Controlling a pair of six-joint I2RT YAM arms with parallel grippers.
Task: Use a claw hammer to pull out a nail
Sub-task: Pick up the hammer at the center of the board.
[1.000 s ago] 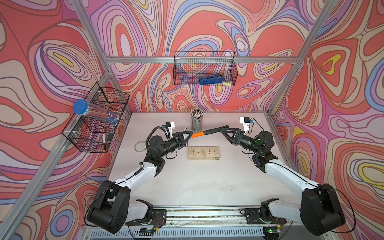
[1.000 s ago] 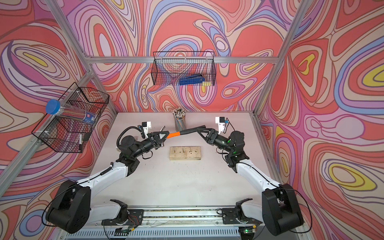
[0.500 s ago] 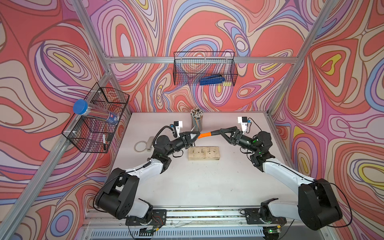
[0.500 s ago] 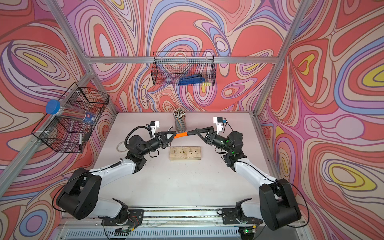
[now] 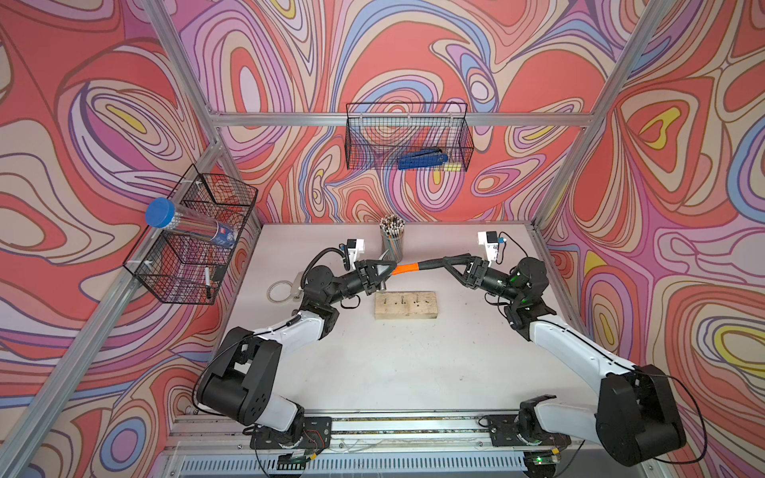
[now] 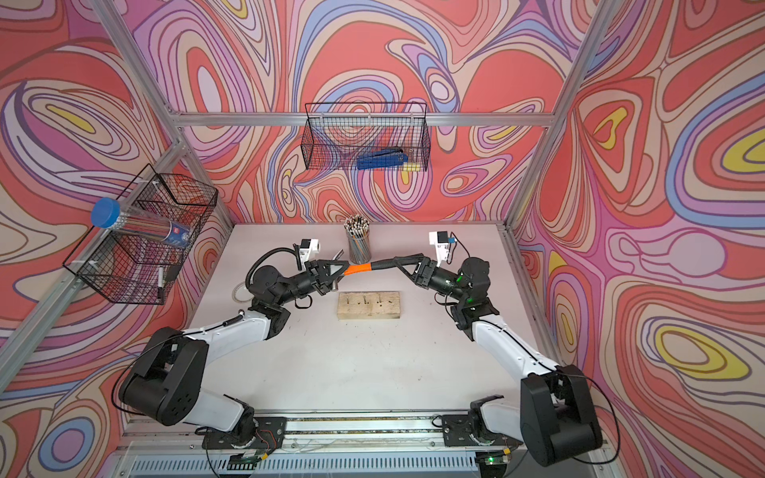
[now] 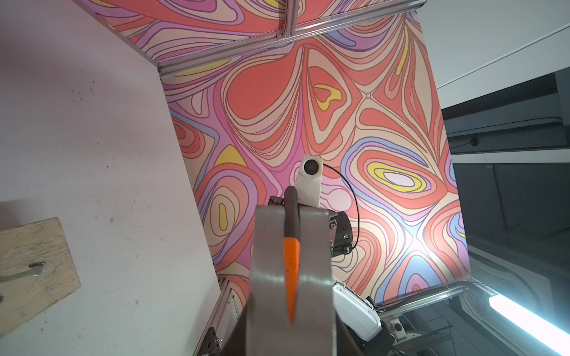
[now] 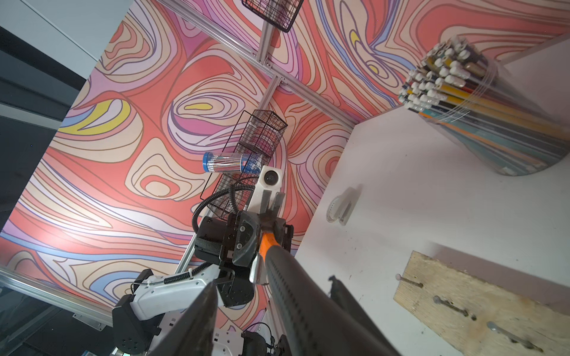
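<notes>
Claw hammer (image 5: 403, 269) in air just behind wood block (image 5: 405, 305), now nearer block's left end than 1 s ago. Left gripper (image 5: 383, 271) clamps neck beside head. Right gripper (image 5: 457, 265) narrowing round black handle, grip unconfirmed. Handover likely pending; 3 nails (image 5: 402, 298) untouched.

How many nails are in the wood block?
3, in a row on the wood block's top: first nail nearest the left hand, second nail next along, third nail farthest from it. Dark specks nearby may be empty holes; others could be hidden.
</notes>
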